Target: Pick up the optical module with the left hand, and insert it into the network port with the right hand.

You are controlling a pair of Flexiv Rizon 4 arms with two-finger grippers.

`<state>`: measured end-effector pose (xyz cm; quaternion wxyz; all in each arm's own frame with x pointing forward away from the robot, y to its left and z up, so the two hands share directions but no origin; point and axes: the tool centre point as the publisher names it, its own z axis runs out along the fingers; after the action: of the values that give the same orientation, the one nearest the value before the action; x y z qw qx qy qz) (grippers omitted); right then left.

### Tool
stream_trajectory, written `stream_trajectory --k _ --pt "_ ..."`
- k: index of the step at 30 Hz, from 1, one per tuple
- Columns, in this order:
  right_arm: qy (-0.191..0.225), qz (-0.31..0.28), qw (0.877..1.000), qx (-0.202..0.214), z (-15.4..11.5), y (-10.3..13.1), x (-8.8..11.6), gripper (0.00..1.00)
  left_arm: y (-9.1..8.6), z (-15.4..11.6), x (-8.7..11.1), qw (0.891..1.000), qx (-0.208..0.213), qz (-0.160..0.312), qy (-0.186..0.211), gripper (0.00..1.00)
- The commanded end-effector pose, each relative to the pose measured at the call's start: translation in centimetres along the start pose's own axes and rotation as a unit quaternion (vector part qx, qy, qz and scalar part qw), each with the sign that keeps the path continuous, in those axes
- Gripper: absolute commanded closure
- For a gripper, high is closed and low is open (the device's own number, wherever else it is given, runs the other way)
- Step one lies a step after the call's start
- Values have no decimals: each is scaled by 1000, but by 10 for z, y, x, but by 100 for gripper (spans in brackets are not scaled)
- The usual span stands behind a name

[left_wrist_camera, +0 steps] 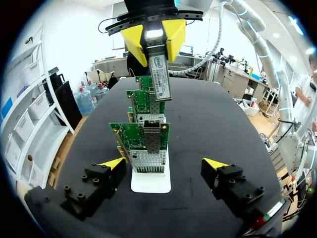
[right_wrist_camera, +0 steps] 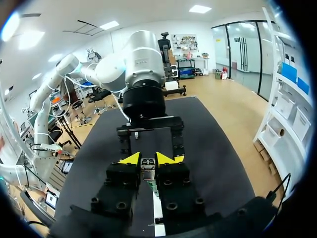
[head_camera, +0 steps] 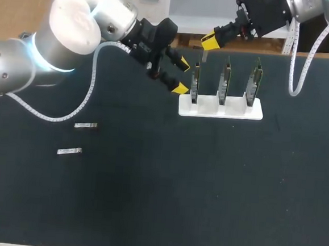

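Currently, silver metal optical module (left_wrist_camera: 161,74): likely light, rigid, slippery; right gripper (left_wrist_camera: 154,39) clamps its upper end above green network card (left_wrist_camera: 143,136); left gripper (head_camera: 182,76) gapes empty.

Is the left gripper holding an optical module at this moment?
No, the left gripper stands open and empty, while the right gripper holds the optical module above the cards.

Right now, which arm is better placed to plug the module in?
Right: the right gripper holds the optical module above the network cards; the left gripper is open and empty beside their stand.
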<state>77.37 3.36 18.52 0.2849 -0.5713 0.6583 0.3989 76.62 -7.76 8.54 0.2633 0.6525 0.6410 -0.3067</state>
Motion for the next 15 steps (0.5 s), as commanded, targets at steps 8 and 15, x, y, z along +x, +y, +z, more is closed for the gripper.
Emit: stream_trajectory --k 8,15 --pt "2 -1 1000 2 -1 4 2 100 11 3 -4 1000 7 6 10 0" --pt "2 0 1000 2 -1 3 2 100 11 6 -4 1000 15 13 16 0"
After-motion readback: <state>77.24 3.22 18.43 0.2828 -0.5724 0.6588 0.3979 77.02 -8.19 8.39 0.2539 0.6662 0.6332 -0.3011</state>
